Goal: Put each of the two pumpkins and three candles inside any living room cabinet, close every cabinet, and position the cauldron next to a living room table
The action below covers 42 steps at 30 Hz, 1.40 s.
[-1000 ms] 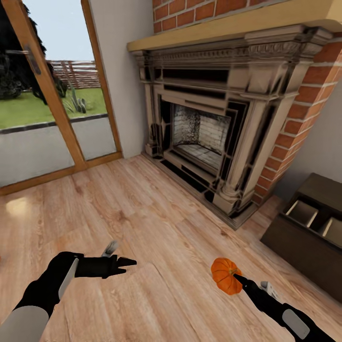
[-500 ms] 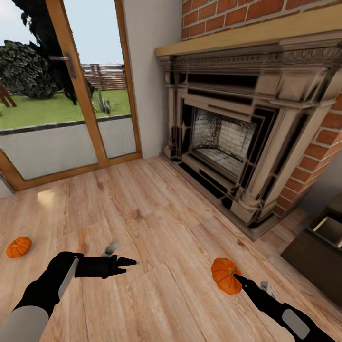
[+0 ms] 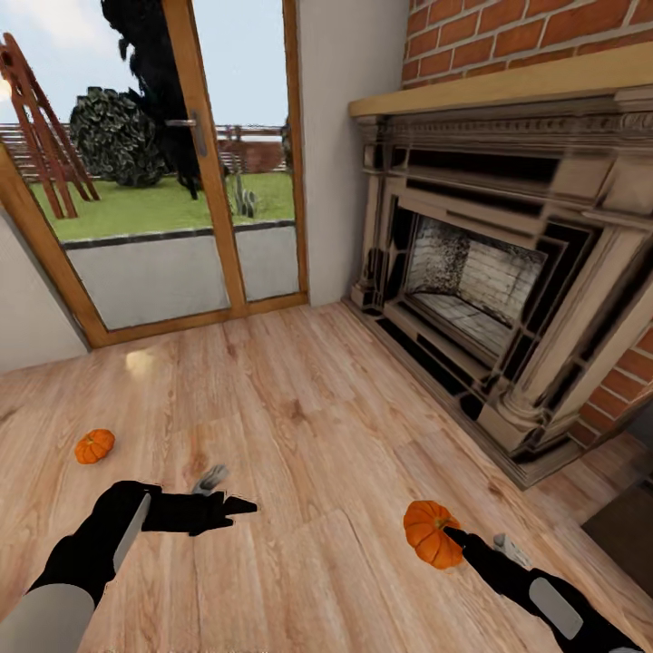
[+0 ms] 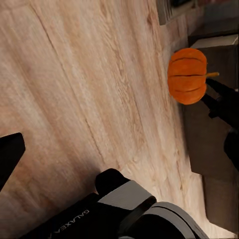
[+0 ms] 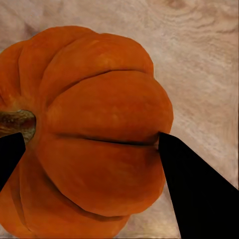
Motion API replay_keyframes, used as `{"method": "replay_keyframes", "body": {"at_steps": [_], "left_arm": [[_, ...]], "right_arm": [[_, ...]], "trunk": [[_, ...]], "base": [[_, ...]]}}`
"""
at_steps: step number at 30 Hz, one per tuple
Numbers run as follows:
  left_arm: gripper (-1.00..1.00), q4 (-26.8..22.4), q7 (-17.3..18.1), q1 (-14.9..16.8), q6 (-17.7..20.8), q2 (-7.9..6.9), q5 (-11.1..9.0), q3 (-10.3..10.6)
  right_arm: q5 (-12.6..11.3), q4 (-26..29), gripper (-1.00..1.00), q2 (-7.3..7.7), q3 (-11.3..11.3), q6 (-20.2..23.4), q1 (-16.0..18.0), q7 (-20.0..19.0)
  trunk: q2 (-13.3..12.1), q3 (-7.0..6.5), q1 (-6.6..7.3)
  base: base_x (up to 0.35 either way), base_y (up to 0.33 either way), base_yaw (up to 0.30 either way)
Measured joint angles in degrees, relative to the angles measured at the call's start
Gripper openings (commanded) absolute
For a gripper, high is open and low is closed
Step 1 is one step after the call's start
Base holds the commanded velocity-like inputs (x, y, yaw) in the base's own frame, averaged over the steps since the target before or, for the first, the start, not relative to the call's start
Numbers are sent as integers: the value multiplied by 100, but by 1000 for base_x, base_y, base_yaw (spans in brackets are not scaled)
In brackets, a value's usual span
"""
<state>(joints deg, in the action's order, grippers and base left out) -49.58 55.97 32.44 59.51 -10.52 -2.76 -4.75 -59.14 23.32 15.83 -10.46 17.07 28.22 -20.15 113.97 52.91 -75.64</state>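
Note:
My right gripper (image 3: 451, 537) is shut on a bright orange pumpkin (image 3: 430, 533), holding it above the wooden floor at the lower right of the head view. In the right wrist view the pumpkin (image 5: 94, 134) sits between both black fingertips, its stem to one side. The left wrist view catches the same pumpkin (image 4: 187, 75) from the side. A second pumpkin (image 3: 94, 445) lies on the floor at the left. My left gripper (image 3: 231, 490) is open and holds nothing, well to the right of that second pumpkin. A dark corner of the cabinet (image 3: 626, 526) shows at the right edge.
A large stone fireplace (image 3: 508, 272) in a brick wall takes up the right side. A glass door with a wooden frame (image 3: 209, 163) stands at the back left, garden behind it. Bare wooden floor (image 3: 299, 426) stretches between them.
The camera has swung left: the fireplace and cabinet slid right, the door came further in, and the floor pumpkin entered view. Both arms hold the same pose, pumpkin still gripped.

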Motion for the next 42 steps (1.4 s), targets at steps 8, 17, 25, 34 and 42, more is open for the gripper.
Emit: {"method": "replay_keyframes", "body": {"at_steps": [8,17,25,34,42], "left_arm": [[100,0,-2599,-1,-24,422,40,-23],[100,9,-4310,0,-164,758,14,-52],[100,10,-4479,0,-214,771,-3,-56],[100,9,-4481,0,-229,771,0,-53],[100,9,-4481,0,-229,771,-5,-52]], "right_arm": [[196,1849,-100,-97,-1139,484,-2,3966],[96,2258,-100,-530,-1150,1228,-1,6286],[98,2475,-100,-535,-1145,1448,1,6096],[123,2696,-100,-537,-1155,1450,-1,6073],[137,2704,-100,-547,-1202,1441,-1,6080]], "trunk": [[-321,-140,176],[-682,-294,373],[-723,-280,396],[-723,-268,396],[-723,-249,396]], "base": [[0,0,293],[0,0,258],[16,0,92],[269,-112,146],[284,-222,270]]}}
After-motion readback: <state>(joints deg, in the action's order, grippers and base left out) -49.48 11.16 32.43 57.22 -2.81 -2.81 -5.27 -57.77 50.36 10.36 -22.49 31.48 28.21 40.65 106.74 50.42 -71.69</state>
